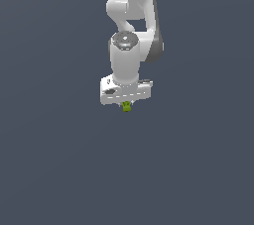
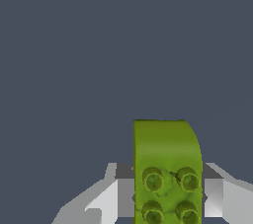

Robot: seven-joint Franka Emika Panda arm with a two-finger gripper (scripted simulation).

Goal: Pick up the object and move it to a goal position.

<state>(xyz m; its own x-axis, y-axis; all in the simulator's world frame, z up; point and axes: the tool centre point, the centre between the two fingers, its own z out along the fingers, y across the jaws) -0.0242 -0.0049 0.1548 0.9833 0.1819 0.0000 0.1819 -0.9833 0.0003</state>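
Observation:
The object (image 1: 127,106) is a tiny lime-green brick that peeks out just below the white hand of my arm in the exterior view. In the wrist view the object (image 2: 167,159) fills the space between the two fingers, its round bumps facing the camera and its smooth curved end pointing away. My gripper (image 2: 168,196) is shut on it, with a grey finger pad (image 2: 126,196) pressed against each side. In the exterior view the gripper (image 1: 126,103) points straight down and its fingers are mostly hidden behind the hand.
Plain dark grey-blue surface fills both views around the arm (image 1: 131,16). No other objects, containers or edges show.

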